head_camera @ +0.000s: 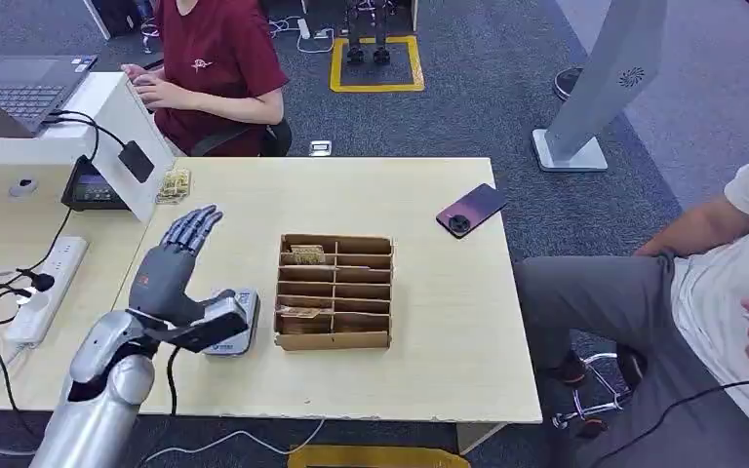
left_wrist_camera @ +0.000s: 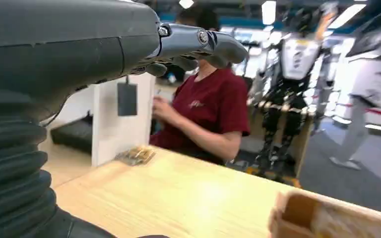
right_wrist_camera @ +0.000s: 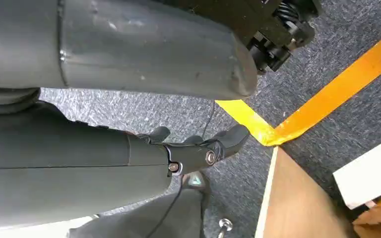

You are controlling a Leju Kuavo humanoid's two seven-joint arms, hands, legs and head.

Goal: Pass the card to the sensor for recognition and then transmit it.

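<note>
Left hand [head_camera: 177,258] is raised above the table [head_camera: 429,322], empty with fingers apart, left of the cardboard organizer [head_camera: 335,291]; right hand [right_wrist_camera: 198,151] hangs empty, fingers loosely apart.

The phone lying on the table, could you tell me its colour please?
Dark purple phone, clearest in the head view.

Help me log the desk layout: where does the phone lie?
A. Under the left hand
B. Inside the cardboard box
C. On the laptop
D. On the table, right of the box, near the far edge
D: the phone lies flat on the table, clear of the box.
</note>
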